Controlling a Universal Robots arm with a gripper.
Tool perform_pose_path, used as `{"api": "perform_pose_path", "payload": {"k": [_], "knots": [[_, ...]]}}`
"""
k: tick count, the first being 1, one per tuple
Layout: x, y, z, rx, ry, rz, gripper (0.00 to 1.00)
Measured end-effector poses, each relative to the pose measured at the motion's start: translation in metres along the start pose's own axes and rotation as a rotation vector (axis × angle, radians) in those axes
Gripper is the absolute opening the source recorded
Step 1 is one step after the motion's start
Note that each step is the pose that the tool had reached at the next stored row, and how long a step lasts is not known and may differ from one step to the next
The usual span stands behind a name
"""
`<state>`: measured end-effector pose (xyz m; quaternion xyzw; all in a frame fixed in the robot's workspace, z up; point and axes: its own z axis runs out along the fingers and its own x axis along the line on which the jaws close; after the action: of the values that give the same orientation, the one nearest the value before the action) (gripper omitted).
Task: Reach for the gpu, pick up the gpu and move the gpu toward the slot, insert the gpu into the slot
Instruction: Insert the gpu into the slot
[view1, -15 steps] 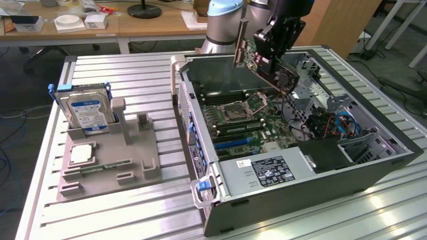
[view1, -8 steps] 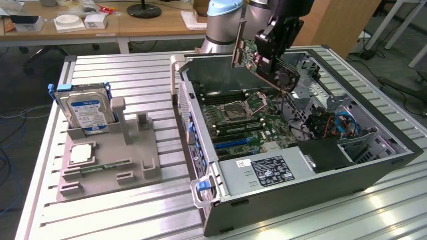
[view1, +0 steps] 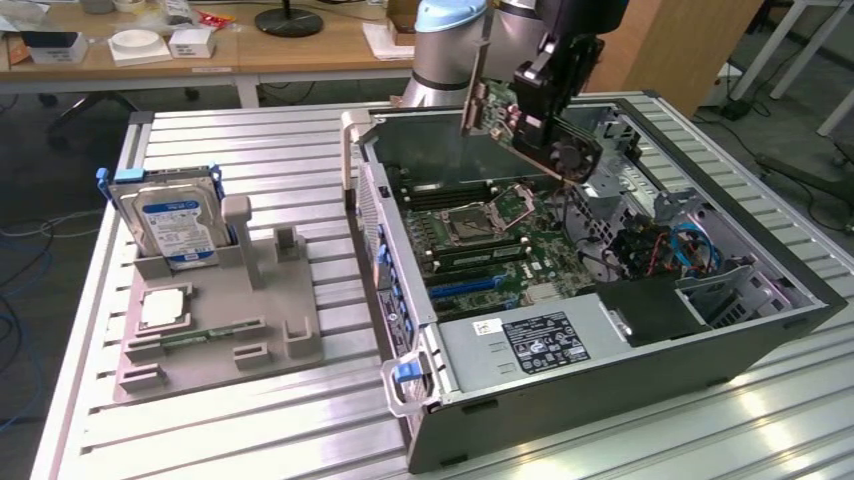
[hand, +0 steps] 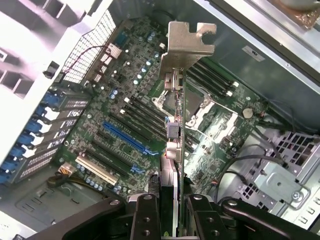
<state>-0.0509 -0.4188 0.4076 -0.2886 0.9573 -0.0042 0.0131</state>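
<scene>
Above the motherboard (hand: 117, 107), wrist view shows end effector (hand: 170, 204) clamping gpu (hand: 176, 125).

A ribbed metal table (view1: 267, 150) of long aluminium slats carries two things, set side by side. Toward the exterior view's left lies a flat grey moulded holder (view1: 274, 330). Just beside it, toward the exterior view's right, lies an open computer case (view1: 601, 385) (on its side, open face turned up).
</scene>
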Motion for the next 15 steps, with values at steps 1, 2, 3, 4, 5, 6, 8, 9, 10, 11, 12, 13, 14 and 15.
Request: {"api": "perform_pose_path", "payload": {"k": [1,2,3,4,5,6,8,9,10,11,12,13,14,15], "knots": [[0.0000,0.0000,0.0000,-0.0004,-0.0002,-0.014,0.27],[0.0000,0.0000,0.0000,-0.0007,-0.0005,-0.026,0.27],[0.0000,0.0000,0.0000,-0.0009,-0.0006,-0.037,0.27],[0.0000,0.0000,0.0000,-0.0011,-0.0008,-0.047,0.27],[0.0000,0.0000,0.0000,-0.0013,-0.0009,-0.057,0.27],[0.0000,0.0000,0.0000,-0.0016,-0.0011,-0.067,0.27],[0.0000,0.0000,0.0000,-0.0020,-0.0014,-0.086,0.27],[0.0001,-0.0001,0.0000,-0.0022,-0.0015,-0.094,0.27],[0.0001,-0.0002,0.0000,-0.0024,-0.0016,-0.102,0.27],[0.0002,-0.0002,0.0000,-0.0026,-0.0018,-0.110,0.27],[0.0002,-0.0002,0.0000,-0.0029,-0.0020,-0.120,0.27],[0.0002,-0.0002,0.0000,-0.0030,-0.0021,-0.130,0.27],[0.0002,-0.0002,0.0000,-0.0033,-0.0023,-0.140,0.27],[0.0003,-0.0002,0.0000,-0.0035,-0.0023,-0.149,0.27]]}}
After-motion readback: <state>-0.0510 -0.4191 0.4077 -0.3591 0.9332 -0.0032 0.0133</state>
